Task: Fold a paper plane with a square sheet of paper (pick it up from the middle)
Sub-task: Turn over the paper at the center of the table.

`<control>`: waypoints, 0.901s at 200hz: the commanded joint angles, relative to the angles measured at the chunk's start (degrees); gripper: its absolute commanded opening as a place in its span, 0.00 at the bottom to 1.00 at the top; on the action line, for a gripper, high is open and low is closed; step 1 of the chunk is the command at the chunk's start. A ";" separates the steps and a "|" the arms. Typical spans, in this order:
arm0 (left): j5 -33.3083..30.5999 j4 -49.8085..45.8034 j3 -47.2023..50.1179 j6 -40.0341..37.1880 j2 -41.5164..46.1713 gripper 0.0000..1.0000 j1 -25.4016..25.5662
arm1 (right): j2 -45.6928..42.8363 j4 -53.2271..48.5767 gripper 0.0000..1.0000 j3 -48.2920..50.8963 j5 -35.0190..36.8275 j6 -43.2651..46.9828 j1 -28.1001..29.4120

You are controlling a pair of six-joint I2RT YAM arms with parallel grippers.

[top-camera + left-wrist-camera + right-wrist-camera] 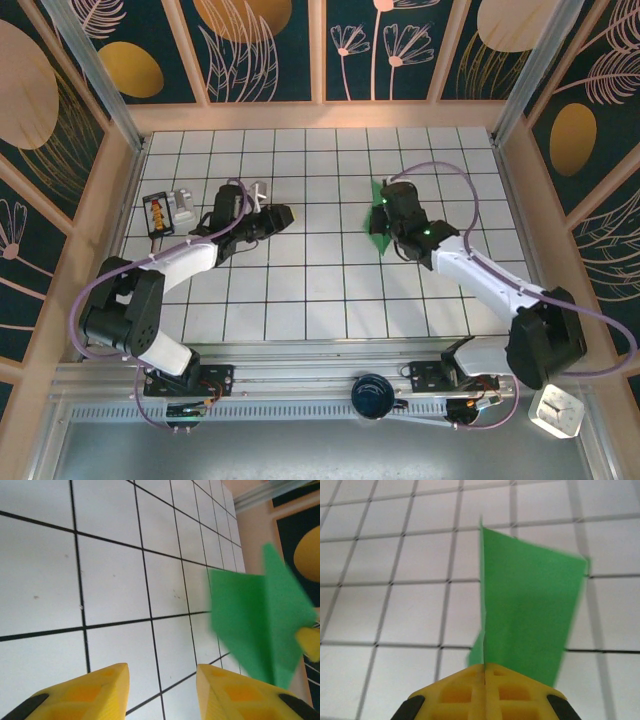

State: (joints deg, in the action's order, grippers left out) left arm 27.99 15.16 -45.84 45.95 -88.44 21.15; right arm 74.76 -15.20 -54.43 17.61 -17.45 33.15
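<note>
Right end effector [485, 669] is clamped tight on the folded green paper [530, 610], pinching one end so the rest sticks out past the fingertips, over the tiled worktop [320, 290] a bit right of centre. There's a sharp crease running out from the pinch. Left end effector [162, 675] sits off to the left with its fingers apart and nothing between them, well apart from the paper.

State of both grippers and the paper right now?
right gripper: shut on the green paper.
green paper: creased into flaps, pinched at one end.
left gripper: open, empty, apart from the paper.
</note>
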 commanded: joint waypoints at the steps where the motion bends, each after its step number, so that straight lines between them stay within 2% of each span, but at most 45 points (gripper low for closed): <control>1: -1.48 -2.23 1.01 -1.30 1.11 0.40 -0.98 | 0.87 -12.23 0.00 -4.15 23.95 4.31 3.39; 27: -1.84 -2.54 1.11 -1.43 1.17 0.40 -1.54 | 7.20 -16.74 0.00 -8.10 37.16 5.43 8.01; 61: -3.05 -3.29 1.19 -1.70 1.10 0.40 -2.31 | 19.79 -22.80 0.00 -11.55 42.80 0.79 13.44; 107: -4.51 -4.50 0.89 -1.87 0.74 0.41 -4.14 | 35.54 -27.16 0.00 -16.89 41.10 -5.62 20.42; 180: -4.36 -5.05 0.11 -2.18 0.03 0.41 -4.89 | 44.37 -21.20 0.00 -21.29 30.79 -5.04 26.82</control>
State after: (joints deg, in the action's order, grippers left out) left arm 23.46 11.46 -45.32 45.04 -88.29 16.49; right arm 116.81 -38.26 -73.78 51.18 -20.95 58.83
